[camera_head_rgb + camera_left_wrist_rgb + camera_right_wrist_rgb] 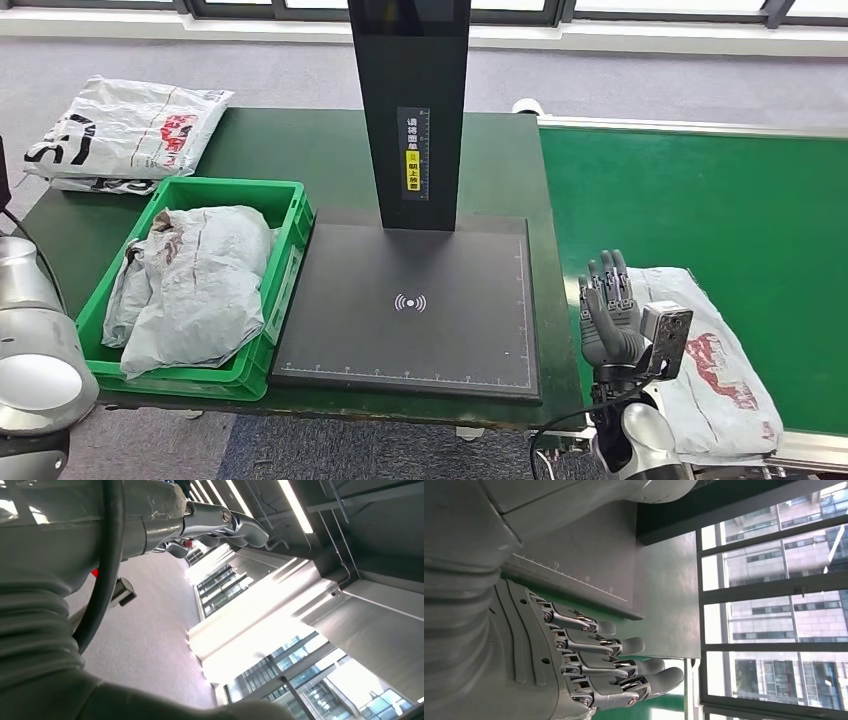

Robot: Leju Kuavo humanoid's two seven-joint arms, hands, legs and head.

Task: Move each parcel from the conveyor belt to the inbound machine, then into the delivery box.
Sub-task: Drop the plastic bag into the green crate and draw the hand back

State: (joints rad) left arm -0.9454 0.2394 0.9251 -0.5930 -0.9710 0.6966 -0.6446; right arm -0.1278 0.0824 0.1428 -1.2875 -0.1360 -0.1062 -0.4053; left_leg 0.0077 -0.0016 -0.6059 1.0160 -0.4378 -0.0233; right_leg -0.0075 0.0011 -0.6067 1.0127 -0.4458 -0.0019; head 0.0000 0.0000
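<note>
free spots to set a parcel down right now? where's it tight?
Free: the scanner platform between the green crate and the conveyor belt, bare in front of its black post; most of the belt beyond the parcel.
Crowded: the crate, stuffed with grey bags; the belt's near end beside the right hand.

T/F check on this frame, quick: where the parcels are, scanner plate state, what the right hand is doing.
1. A parcel lies on the green conveyor belt. True.
2. The right hand holds that parcel. False: its fingers are spread and hold nothing; it is beside the parcel.
3. The black scanner plate has a parcel on it. False: the plate is bare.
4. The green crate holds grey parcels. True.
5. A white parcel lies on the table behind the crate. True.
</note>
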